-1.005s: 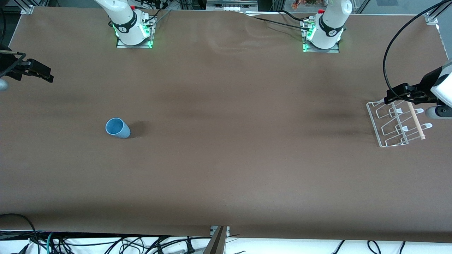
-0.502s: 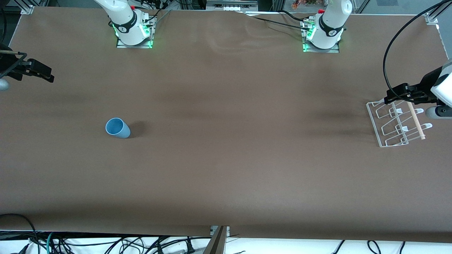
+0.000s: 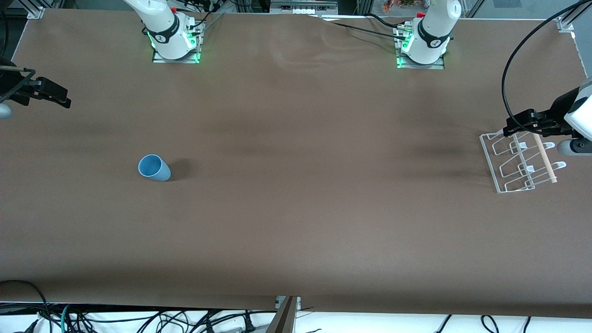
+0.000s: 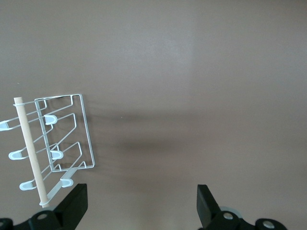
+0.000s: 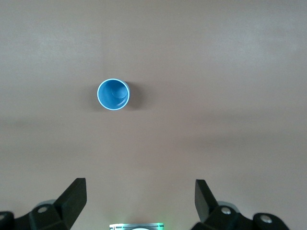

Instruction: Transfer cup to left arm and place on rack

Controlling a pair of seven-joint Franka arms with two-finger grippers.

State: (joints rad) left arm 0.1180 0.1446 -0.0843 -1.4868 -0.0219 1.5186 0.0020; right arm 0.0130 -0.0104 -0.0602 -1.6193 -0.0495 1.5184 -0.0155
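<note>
The light-blue cup stands upright on the brown table toward the right arm's end; it also shows in the right wrist view, mouth up. The white wire rack with its wooden dowel lies at the left arm's end; it also shows in the left wrist view. My right gripper hangs open and empty at the table's edge, well apart from the cup. My left gripper is open and empty, up over the rack's edge.
The two arm bases stand along the table's edge farthest from the front camera. A black cable loops above the rack's end. Cables hang below the table's nearest edge.
</note>
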